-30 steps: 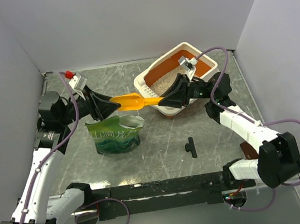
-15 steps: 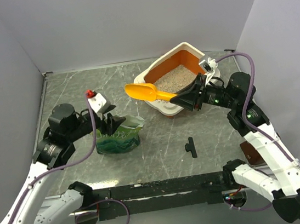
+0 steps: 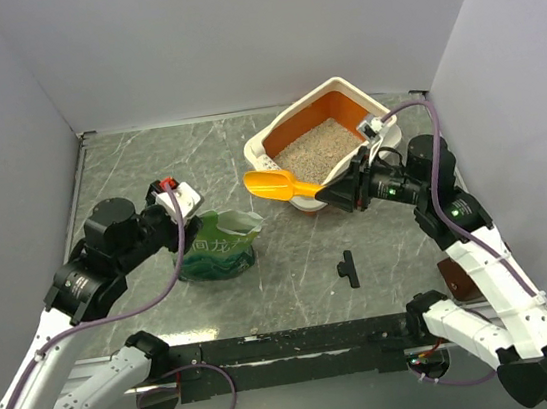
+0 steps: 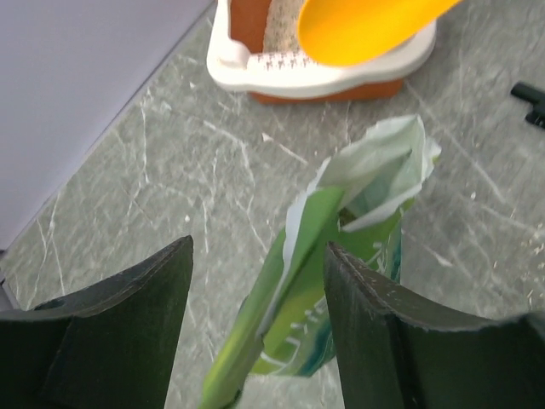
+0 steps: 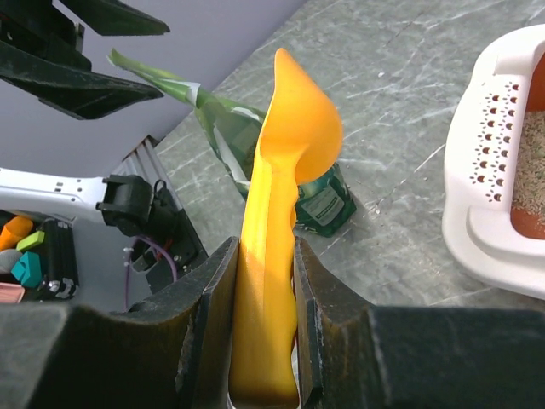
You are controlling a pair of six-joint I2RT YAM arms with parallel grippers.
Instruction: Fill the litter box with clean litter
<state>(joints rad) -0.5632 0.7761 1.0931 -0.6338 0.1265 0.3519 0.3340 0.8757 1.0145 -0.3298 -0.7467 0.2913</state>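
Observation:
The litter box (image 3: 271,142) stands tilted at the back right, with clean litter (image 3: 317,148) on its orange floor. My right gripper (image 3: 338,194) is shut on the handle of a yellow-orange scoop (image 3: 273,184), whose empty bowl hangs in front of the box's near corner. In the right wrist view the gripper (image 5: 266,324) clamps the scoop (image 5: 294,128) between both fingers. My left gripper (image 3: 197,233) is open over the green bag (image 3: 218,255). In the left wrist view the bag's (image 4: 341,221) upper edge runs between the spread jaws of that gripper (image 4: 255,341), closer to the right finger.
A small black part (image 3: 348,268) lies on the grey marbled table in front of the box. A brown object (image 3: 452,277) sits by the right arm. White walls close in the back and both sides.
My left gripper came off the scoop, dropped to the green bag and widened around its top edge. My right arm pulled back to the right, then lowered the scoop slightly.

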